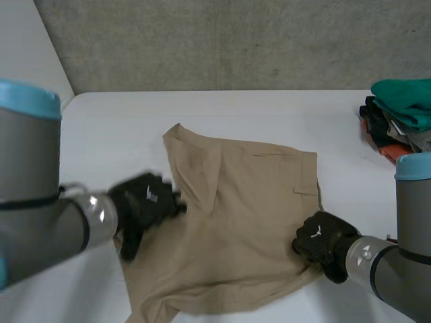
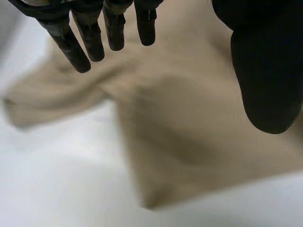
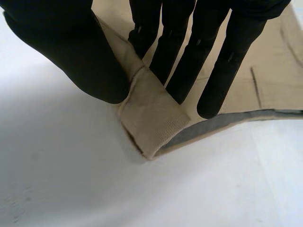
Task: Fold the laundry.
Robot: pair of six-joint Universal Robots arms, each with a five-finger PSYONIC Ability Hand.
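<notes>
Tan shorts (image 1: 236, 222) lie partly folded in the middle of the white table (image 1: 121, 128), one leg turned over toward the far left. My left hand (image 1: 143, 204) hovers over the shorts' left edge. In the left wrist view its fingers (image 2: 90, 40) are straight and spread, its thumb stands apart, and the tan cloth (image 2: 189, 132) lies loose below them. My right hand (image 1: 322, 241) is at the shorts' near right corner. In the right wrist view its thumb (image 3: 75, 52) and fingers (image 3: 189, 56) pinch that corner of the shorts (image 3: 151, 118), lifting it a little off the table.
A pile of clothes (image 1: 401, 118), green on top with dark and orange pieces under it, sits at the table's far right edge. A grey concrete wall (image 1: 236, 40) stands behind the table.
</notes>
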